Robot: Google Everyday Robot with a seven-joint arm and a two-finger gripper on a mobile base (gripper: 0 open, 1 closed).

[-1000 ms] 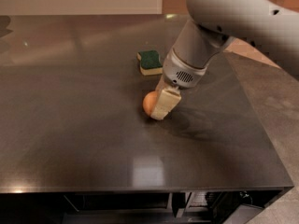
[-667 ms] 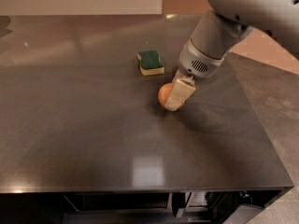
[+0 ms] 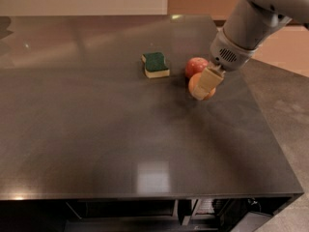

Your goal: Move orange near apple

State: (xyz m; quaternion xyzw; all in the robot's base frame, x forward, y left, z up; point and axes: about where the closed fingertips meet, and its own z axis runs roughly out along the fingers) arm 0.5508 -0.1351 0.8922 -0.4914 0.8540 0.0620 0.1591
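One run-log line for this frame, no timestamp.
gripper: shut on orange, right side of table | orange: just in front of apple, contact unclear | sponge: left of apple | status: near apple, not released

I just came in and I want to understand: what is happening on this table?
The robot's pincer is shut on the orange, holding it just in front of the apple, toward the right side of the dark table. The two fruits are close together. A green sponge lies left of the apple.
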